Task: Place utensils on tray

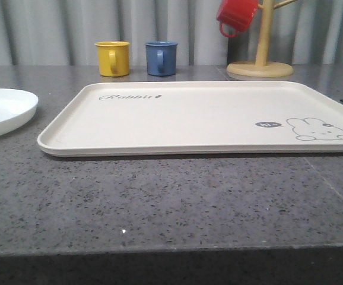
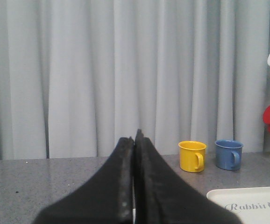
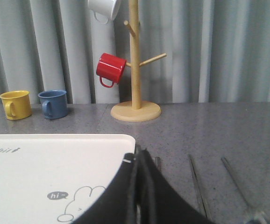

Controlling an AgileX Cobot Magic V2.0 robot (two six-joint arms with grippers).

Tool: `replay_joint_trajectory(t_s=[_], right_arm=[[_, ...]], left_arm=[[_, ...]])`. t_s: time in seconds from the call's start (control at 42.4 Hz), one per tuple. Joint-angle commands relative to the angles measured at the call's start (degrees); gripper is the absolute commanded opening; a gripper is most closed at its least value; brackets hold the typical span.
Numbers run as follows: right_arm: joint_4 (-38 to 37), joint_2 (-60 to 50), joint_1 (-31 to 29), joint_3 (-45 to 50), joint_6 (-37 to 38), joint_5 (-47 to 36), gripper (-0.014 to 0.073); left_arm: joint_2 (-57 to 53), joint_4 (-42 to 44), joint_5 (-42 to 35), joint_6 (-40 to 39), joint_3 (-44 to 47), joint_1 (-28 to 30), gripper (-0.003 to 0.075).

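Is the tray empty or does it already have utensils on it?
Empty. The tray shows only its printed script and bunny; slim utensils lie on the grey table beside it.

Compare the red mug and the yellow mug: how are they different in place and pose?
The red mug hangs tilted on a peg of the wooden mug tree, off the counter; the yellow mug stands upright on the counter beside the blue mug. The red mug's opening faces sideways, the yellow mug's faces up. Both look alike in shape, each with one handle.
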Motion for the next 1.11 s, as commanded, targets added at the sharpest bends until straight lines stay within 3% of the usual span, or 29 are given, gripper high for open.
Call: replay_joint_trajectory(t_s=[0.0, 0.236, 0.755, 0.825, 0.896, 1.014, 1.085], right_arm=[[-0.7, 4.7, -0.1, -7.1, -0.2, 0.4, -0.0067], [-0.7, 18.0, -0.1, -19.3, -0.2, 12.2, -0.0067], [-0.6, 29.4, -0.1, -20.0, -0.2, 17.1, -0.0055], [-0.7, 29.7, -0.1, -20.0, -0.2, 17.0, 0.001], [-0.7, 29.8, -0.1, -20.0, -0.2, 16.8, 0.0143], [-0.7, 29.8, -0.1, -20.0, -0.2, 16.6, 0.0418], [-0.7, 29.8, -0.1, -20.0, -0.2, 16.6, 0.0494]], left_arm=[[5.1, -0.3, 4.4, -0.5, -8.5, 0.0, -0.002], [17.8, -0.3, 21.2, -0.5, -20.4, 0.0, -0.002], [28.6, -0.5, 22.6, -0.5, -20.5, 0.0, -0.002], [29.4, -0.5, 23.3, -0.5, -20.5, 0.0, -0.0016], [30.0, -0.5, 24.1, -0.5, -20.5, 0.0, 0.0024], [31.3, -0.5, 25.1, -0.5, -20.5, 0.0, 0.0232], [32.1, -0.4, 25.0, -0.5, -20.5, 0.0, 0.0353]])
